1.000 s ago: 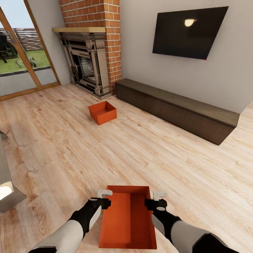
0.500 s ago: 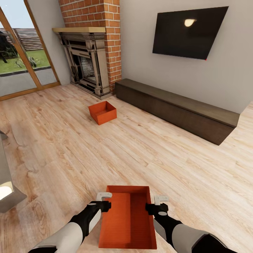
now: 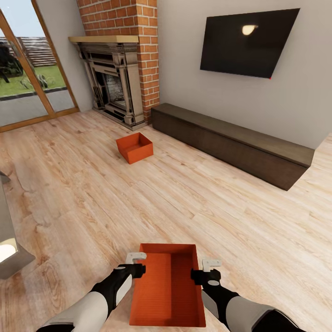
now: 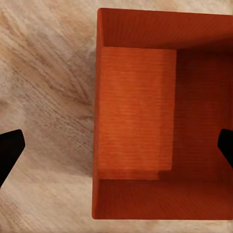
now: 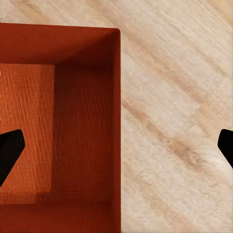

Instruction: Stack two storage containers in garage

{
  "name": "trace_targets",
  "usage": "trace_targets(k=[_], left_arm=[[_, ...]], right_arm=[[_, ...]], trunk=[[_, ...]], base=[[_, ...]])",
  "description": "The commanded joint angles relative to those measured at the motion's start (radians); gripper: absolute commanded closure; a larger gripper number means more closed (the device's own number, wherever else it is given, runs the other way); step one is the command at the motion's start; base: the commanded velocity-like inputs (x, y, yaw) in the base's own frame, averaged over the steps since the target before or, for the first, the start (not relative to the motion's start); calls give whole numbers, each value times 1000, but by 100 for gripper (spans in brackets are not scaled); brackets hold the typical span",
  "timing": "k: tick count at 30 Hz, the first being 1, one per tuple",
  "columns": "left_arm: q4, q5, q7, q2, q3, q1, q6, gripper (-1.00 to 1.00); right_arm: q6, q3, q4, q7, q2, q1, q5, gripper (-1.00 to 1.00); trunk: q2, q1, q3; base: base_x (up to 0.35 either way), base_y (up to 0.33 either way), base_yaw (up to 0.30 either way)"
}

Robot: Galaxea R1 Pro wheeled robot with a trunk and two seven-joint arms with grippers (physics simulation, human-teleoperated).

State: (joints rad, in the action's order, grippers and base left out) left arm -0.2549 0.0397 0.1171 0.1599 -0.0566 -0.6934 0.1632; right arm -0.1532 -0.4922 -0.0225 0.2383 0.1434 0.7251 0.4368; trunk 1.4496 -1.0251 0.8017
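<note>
From the head, a near bin is seen on the wood floor between the left gripper and the right gripper, while a second bin lies well apart by the fireplace. Each wrist camera shows what the head cannot: spread fingers straddling one side wall of the near bin, gripping nothing.

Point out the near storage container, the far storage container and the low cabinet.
near storage container (image 3: 157, 290): head view, on its sunlit inner bottom.
far storage container (image 3: 138, 155): head view, on its front outer wall.
low cabinet (image 3: 240, 138): head view, on its top surface.
</note>
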Motion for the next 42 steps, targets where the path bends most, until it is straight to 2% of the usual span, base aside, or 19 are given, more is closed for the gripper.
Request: trace_targets(k=[1, 11, 23, 27, 31, 32, 42], left_arm=[[-3, 4, 1, 1, -5, 0, 6, -100], [-11, 9, 1, -21, -3, 0, 6, -100], [-16, 20, 1, -20, 3, 0, 20, -100], [-18, 18, 18, -18, 1, 0, 21, -100], [-19, 13, 65, -15, -1, 0, 21, -100], [-19, 11, 87, -15, -1, 0, 22, -100], [-17, 11, 92, -16, -2, 0, 21, -100]], right_arm=[[-3, -9, 1, 1, 1, 0, 10, -100], [-3, -9, 1, -1, 0, 0, 10, -100], [-3, -8, 0, -1, -5, 0, 15, -100], [-3, -8, 0, -1, -6, 0, 16, -100], [-3, -8, -1, -1, -7, 0, 17, -100], [-3, -8, -1, -1, -7, 0, 17, -100], [-4, -8, -1, -1, -7, 0, 17, -100]], trunk=[[0, 0, 1], [0, 0, 1], [0, 0, 1], [0, 0, 1], [0, 0, 1], [7, -4, 4], [70, -38, 32]], base=[[0, 0, 0], [0, 0, 0], [0, 0, 0], [0, 0, 0], [0, 0, 0], [0, 0, 0], [0, 0, 0]])
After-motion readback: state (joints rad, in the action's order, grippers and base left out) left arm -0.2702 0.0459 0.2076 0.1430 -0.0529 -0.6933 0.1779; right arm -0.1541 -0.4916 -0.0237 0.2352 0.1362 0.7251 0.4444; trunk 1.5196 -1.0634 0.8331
